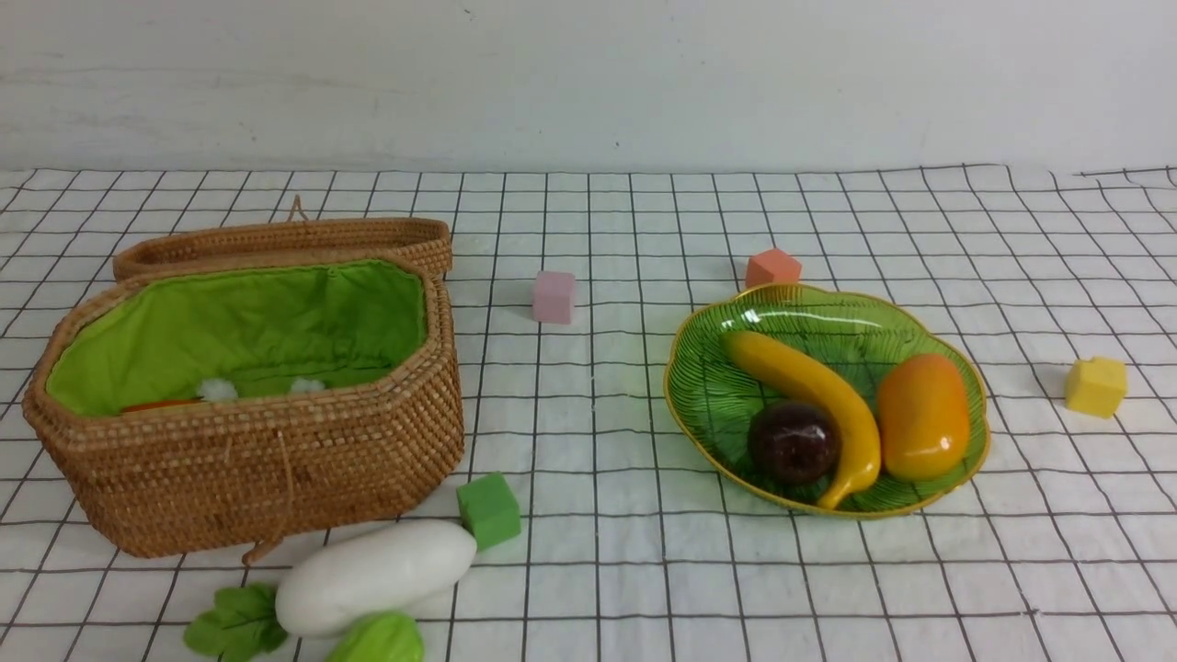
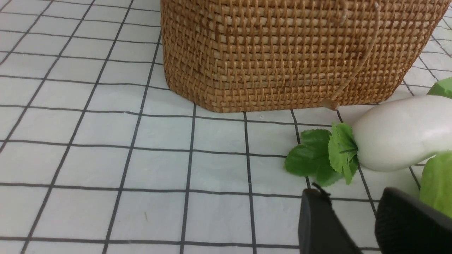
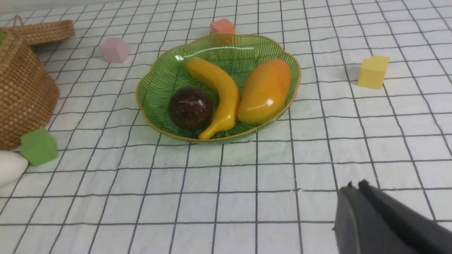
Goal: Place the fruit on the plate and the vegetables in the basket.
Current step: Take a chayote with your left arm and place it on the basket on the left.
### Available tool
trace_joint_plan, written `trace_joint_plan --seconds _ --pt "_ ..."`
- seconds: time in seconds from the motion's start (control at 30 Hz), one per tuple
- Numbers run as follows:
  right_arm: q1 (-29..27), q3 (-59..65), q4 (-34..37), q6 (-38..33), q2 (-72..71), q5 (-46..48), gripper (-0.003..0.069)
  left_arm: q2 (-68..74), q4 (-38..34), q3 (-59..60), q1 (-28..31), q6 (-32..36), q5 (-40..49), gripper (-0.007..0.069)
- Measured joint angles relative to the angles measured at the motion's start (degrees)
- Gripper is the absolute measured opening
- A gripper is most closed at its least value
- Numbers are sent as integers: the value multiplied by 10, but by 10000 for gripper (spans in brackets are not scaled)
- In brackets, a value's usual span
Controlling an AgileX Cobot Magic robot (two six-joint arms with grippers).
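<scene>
Three fruits sit on the plate (image 1: 708, 395), R half of the cloth (image 1: 598, 570): banana (image 1: 809, 395) down the middle, purple-brown ball (image 1: 793, 443) touching its L side, mango (image 1: 922, 416) against its R side. Banana tip reaches the near rim.

Wicker basket (image 1: 248, 478) far L, lid (image 1: 285, 241) flipped back behind it, green lining (image 1: 239, 331) showing. A strip of carrot (image 1: 161, 405) shows low inside, by the near wall.

Radish (image 1: 372, 575) lies on the cloth just in front of that wall, leaves (image 1: 234, 621) pointing L. Light-green veg (image 1: 379, 641) just beside its near side, cut by the frame edge. Green cube (image 1: 488, 510) sits btw radish tip & basket corner.

Pink cube (image 1: 554, 296) btw basket & plate, farther back. Orange cube (image 1: 772, 268) at plate's far rim. Yellow cube (image 1: 1096, 386) well apart on R.

Wide bare cloth btw basket & plate, also along the near edge in front of plate.

L gripper (image 2: 353, 197): jaws parted, nothing btw them, over cloth near the leaves. R gripper (image 3: 356, 185): clenched, empty, over bare cloth apart from plate.
</scene>
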Motion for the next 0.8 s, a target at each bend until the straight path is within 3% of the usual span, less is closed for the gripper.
trace_joint_plan --seconds 0.43,0.63,0.8 --pt "-4 25 -50 0 -29 -55 3 0 0 0 0 0 0 239" --pt "-58 139 -68 0 -81 -159 3 0 0 0 0 0 0 239" --pt "-57 255 -69 1 -82 -207 8 0 0 0 0 0 0 239"
